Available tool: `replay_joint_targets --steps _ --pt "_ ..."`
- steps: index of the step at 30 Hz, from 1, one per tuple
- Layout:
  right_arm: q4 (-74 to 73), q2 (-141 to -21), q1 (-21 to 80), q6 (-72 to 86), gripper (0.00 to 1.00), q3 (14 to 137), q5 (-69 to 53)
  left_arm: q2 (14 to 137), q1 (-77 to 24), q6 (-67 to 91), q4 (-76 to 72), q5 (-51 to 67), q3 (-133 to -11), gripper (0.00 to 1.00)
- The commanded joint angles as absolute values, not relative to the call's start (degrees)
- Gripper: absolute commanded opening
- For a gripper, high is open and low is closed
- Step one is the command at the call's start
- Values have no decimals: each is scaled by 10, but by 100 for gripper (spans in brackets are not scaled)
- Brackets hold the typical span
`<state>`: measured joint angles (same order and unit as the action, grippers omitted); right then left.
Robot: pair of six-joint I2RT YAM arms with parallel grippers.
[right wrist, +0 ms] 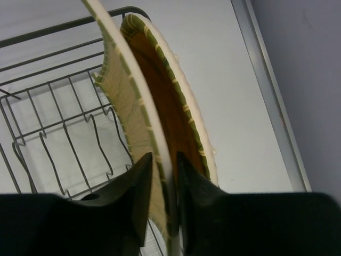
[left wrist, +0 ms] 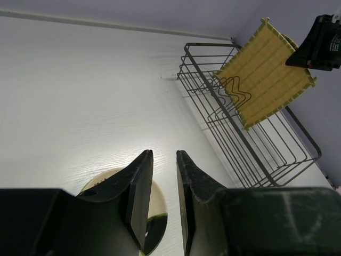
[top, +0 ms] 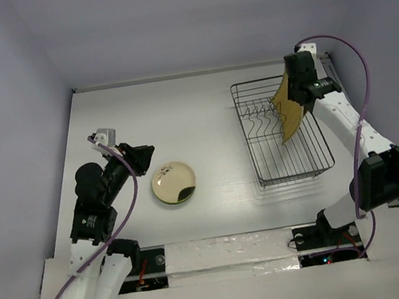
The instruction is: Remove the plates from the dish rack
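Observation:
A square yellow ribbed plate [top: 289,116] [left wrist: 264,72] hangs tilted over the far right part of the dark wire dish rack [top: 290,159] [left wrist: 266,152] [right wrist: 53,122]. My right gripper [top: 298,97] [right wrist: 164,157] is shut on its pale rim [right wrist: 120,90]. A second ribbed plate [right wrist: 173,96] with a brown face stands close behind it. A round cream plate [top: 174,183] [left wrist: 159,201] with a dark patch lies flat on the table. My left gripper [top: 148,156] [left wrist: 164,154] hovers just left of and above it, open with a narrow gap and nothing between its fingers.
The rack's row of upright prongs [top: 259,122] stands bare to the left of the held plate. The right wall and the table's raised edge [right wrist: 266,90] run close beside the rack. White tabletop [top: 203,119] lies between the cream plate and the rack.

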<state>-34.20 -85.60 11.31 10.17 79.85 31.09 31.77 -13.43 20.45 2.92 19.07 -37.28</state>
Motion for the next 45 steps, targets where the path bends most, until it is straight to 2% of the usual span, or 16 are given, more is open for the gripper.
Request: replay_joint_targets --steps 1,3,7,18,33,42,45 --pt "-313 -868 110 97 27 804 320 318 -136 201 10 195 -393 22" --pt "-315 -874 110 97 18 809 327 317 -136 201 10 196 -393 22" --pt "-314 -857 110 85 10 828 329 318 -136 201 10 195 -393 22" --pt "-334 -817 110 46 0 910 322 320 -136 201 8 197 -393 22" --pt "-370 -762 110 39 0 983 279 323 -136 202 7 197 -393 22" --pt "-352 -695 110 66 0 988 171 323 -131 202 6 196 -392 22" --pt "-311 -679 110 94 0 962 101 323 -131 203 5 197 -392 22"
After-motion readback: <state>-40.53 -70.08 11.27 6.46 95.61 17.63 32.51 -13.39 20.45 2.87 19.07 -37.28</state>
